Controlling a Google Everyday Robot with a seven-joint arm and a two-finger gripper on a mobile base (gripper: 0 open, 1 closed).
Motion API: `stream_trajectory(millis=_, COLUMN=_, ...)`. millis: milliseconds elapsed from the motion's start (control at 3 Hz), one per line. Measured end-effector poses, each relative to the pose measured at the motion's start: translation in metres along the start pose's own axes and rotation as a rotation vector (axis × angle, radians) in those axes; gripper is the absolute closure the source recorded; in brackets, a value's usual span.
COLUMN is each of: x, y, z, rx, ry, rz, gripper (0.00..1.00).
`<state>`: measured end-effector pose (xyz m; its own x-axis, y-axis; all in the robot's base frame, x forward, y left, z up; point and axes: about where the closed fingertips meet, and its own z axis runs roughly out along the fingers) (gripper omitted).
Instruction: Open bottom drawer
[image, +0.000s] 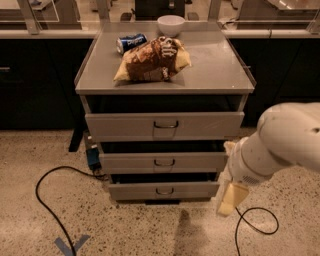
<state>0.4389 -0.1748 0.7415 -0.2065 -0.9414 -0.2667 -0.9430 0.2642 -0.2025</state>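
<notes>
Camera view has the bottom drawer (132, 192) at 6 o'clock, lowest of three under the table (215, 65), its inside hidden. At its 3 o'clock, just beside it, hangs the end effector (228, 202), wide open. On top sit a white bowl (171, 24), a can (131, 42) and a chip bag (152, 61).

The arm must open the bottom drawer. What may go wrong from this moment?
1. The gripper hangs right of the bottom drawer, away from its small handle; it may strike the drawer's front corner.
2. The middle drawer sits just above with a similar handle, so the wrong one may be hooked.
3. A black cable lies on the floor near the gripper and may snag.
</notes>
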Motion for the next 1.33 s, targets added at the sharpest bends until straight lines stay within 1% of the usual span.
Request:
stream_trajectory(millis=333, x=-0.006, y=-0.013, z=0.006, rx=0.059, ry=-0.034, rz=0.005, gripper=0.00)
stream_trajectory(millis=667, x=-0.006, y=-0.013, z=0.006, rx=0.059, ry=-0.034, rz=0.005, gripper=0.00)
stream_trajectory(millis=1000, x=-0.007, y=-0.001, z=0.030, rx=0.049, ry=-0.046, rz=0.012, gripper=0.00)
stream_trajectory(millis=1333, x=-0.016, y=0.025, z=0.087, rx=0.013, ry=-0.098, rz=0.029, gripper=0.00)
